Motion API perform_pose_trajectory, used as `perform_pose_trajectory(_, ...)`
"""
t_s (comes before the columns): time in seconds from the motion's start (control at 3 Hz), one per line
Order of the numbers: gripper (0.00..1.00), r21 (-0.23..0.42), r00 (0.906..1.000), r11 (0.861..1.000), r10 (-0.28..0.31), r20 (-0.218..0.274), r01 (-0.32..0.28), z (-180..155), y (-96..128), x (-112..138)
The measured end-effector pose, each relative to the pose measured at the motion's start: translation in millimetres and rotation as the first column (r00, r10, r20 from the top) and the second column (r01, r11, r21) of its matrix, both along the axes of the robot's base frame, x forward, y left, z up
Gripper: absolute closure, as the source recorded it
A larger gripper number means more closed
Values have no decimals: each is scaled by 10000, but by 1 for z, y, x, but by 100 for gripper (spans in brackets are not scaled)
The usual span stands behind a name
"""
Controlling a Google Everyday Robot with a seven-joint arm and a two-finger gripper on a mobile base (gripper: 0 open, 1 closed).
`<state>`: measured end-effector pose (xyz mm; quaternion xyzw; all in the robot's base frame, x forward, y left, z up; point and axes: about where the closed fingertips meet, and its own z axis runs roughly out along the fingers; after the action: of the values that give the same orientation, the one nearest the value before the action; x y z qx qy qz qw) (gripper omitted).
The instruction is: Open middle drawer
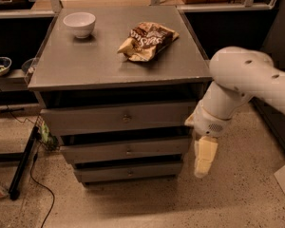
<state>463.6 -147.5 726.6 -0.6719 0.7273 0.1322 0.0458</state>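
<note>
1. In the middle of the frame stands a grey cabinet (85, 65) with three stacked drawer fronts under its flat top.
2. The middle drawer (95, 152) is the second front down, in the lower centre of the frame. Its small round knob (128, 151) is at its centre, and it looks pushed in.
3. The taller top drawer (85, 120) sits above it and the narrow bottom drawer (104, 174) below it.
4. On the right of the frame, the white arm (242, 80) bends down from the edge.
5. The gripper (205, 158) hangs from the arm, pointing at the floor. It is just beside the right end of the middle drawer and well apart from the knob. It is spread open.
6. On the cabinet top, a white bowl (79, 23) sits at the upper left.
7. A crumpled snack bag (147, 41) lies near the upper centre of the frame, apart from the bowl.
</note>
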Motion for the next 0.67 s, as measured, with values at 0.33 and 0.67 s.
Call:
perform_pose_trajectory(0.33,0,87,9976,9999,152,-670,-147,-35,2,-9)
perform_pose_trajectory(0.67,0,126,9938,9994,337,-1058,-326,-52,4,-15)
